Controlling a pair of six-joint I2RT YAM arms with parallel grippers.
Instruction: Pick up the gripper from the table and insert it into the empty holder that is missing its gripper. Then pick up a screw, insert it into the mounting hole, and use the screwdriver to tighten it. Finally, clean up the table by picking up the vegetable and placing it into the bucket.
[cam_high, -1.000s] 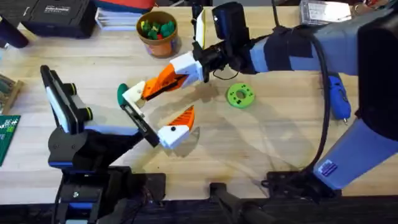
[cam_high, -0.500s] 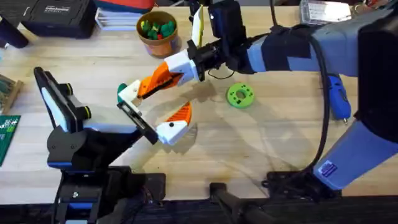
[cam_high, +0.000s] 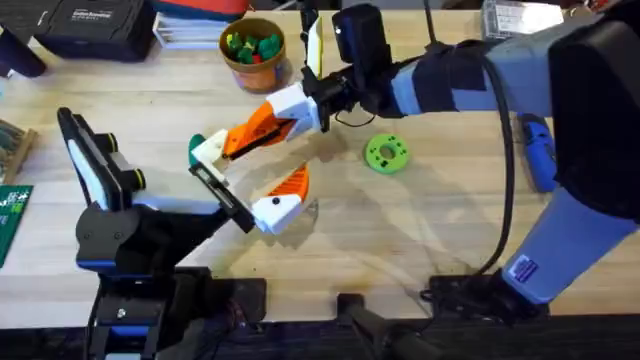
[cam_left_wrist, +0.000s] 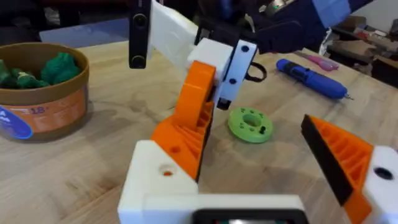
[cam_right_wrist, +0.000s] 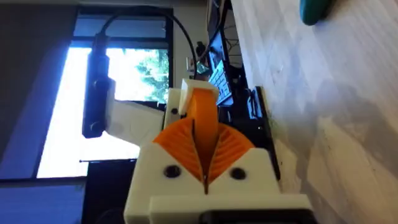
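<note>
Right tool (cam_high: 262, 128) orange ribbed pads pinching white block gripper (cam_high: 218, 148), left tool (cam_high: 240, 185) spread wide

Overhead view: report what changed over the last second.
The right gripper, shut on the gripper, carried it slightly left, its white base now by the far end of the holder. The left arm also shifted slightly left. The bucket, screwdriver and green disc stayed put.
</note>
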